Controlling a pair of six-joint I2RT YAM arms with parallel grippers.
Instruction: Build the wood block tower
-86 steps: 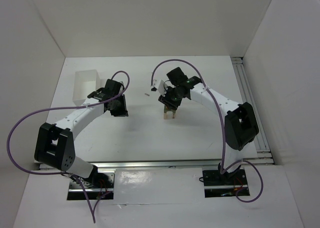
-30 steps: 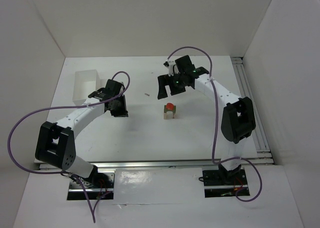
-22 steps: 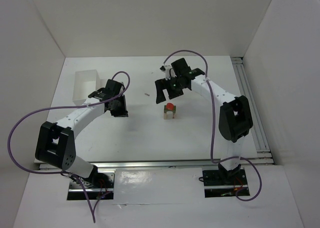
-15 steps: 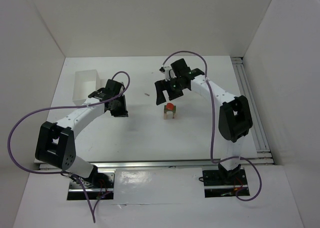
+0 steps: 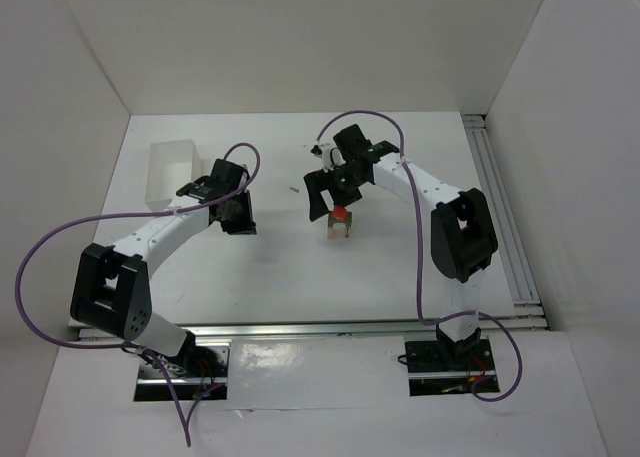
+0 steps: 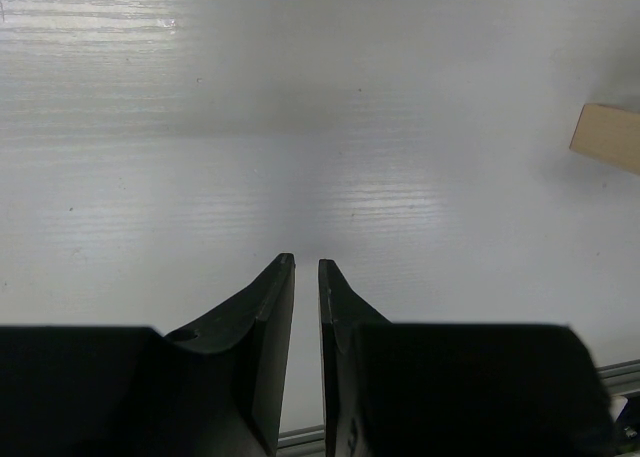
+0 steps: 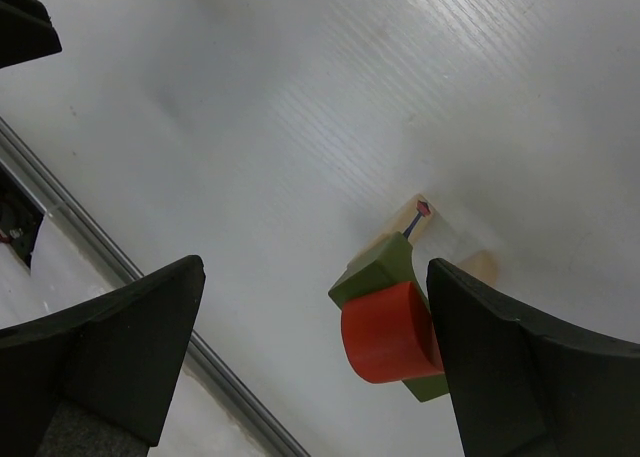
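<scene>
On white table (image 5: 300, 267), wood block tower (image 5: 340, 221), white walls around

Table (image 5: 290, 267): block tower (image 5: 340, 221) near the centre, round piece topmost, resting on a block over uprights. Box (image 5: 170, 172) far left. Left gripper (image 5: 238, 215) between box and tower. Right gripper (image 5: 327, 192) just above the tower, on its far side.

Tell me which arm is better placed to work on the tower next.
Right. Its open end effector hangs just above the tower, whose red piece sits between its fingers in the wrist view. The left end effector, nearly closed, sits well to the tower's left.
</scene>
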